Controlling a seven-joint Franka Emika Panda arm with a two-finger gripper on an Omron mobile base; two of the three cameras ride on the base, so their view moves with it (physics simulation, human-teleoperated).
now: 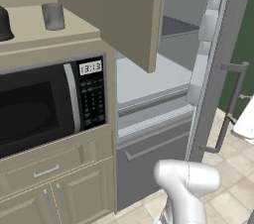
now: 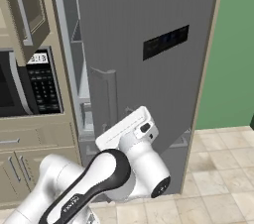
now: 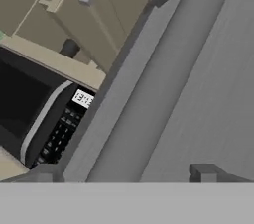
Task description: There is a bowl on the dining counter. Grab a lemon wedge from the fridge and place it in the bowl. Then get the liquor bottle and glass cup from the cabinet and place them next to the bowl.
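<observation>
Since the fridge door [image 1: 218,69] stands swung wide, its grey shelves [image 1: 149,77] lie exposed in the left base view, which is what the first fetch needs: the lemon wedge should be somewhere inside the fridge [image 1: 163,99], though which shelf it sits on I cannot tell from here. The hand [image 3: 124,173] is released, its two dark fingertips [image 3: 44,172] spread as wide as they go with the fridge door's handle bar between them. It hangs close to the outer face of the door and looks up along the door's edge towards the microwave [image 1: 39,104], so by my judgement the arm has yet to come round the door and face the shelves. The upper cabinet door [image 1: 119,10] is open too, and on the shelf above the microwave stand the glass cup [image 1: 53,16] and, just beside it at the picture's left edge, a dark shape that I take for the liquor bottle [image 1: 5,24]; both are upright and untouched, waiting for the later steps. The chief risk seems to be the door itself, whose handle [image 1: 233,104] and edge stand between the arm and the shelves.
</observation>
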